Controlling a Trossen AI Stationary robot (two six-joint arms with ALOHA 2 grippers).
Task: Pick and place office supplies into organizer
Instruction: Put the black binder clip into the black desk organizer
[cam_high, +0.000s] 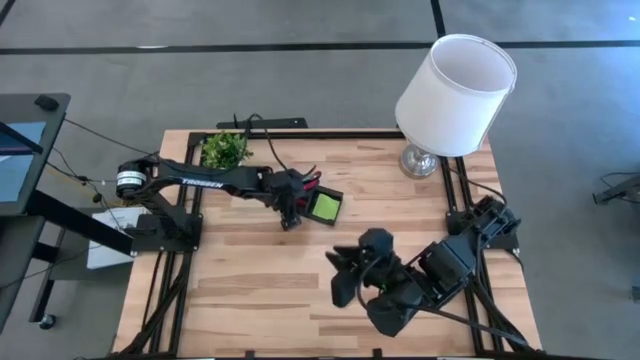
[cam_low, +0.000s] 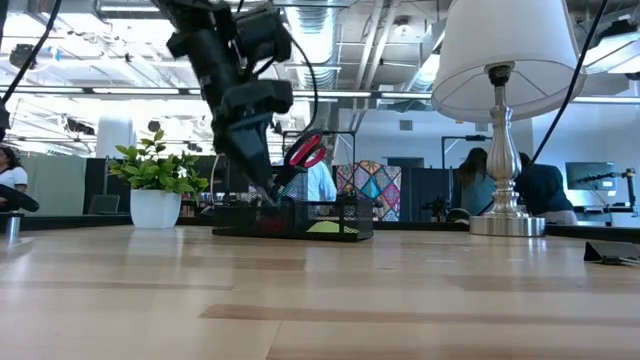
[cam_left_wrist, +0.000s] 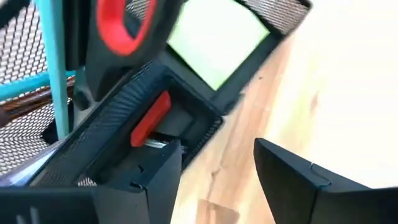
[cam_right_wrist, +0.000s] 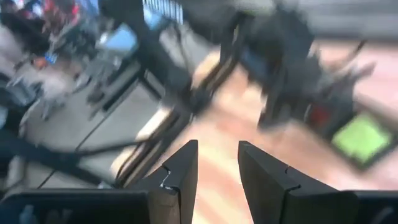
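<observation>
A: How far along is it?

B: Nearly done, I'd judge: the black mesh organizer (cam_high: 322, 203) holds the lime-green sticky-note pad (cam_high: 325, 206), red-handled scissors (cam_low: 305, 152), a teal pen (cam_left_wrist: 59, 68) and a small red eraser (cam_left_wrist: 150, 116); a small black item still lies loose on the wooden table (cam_high: 300, 270)

A: And the arms?

B: The left gripper (cam_left_wrist: 214, 177) hangs over the organizer's near wall, fingers parted and empty. The right gripper (cam_right_wrist: 217, 168) is moving above mid-table, slightly apart, holding nothing

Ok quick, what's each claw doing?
Left claw: open, empty, at the organizer.
Right claw: open, holding nothing.
</observation>
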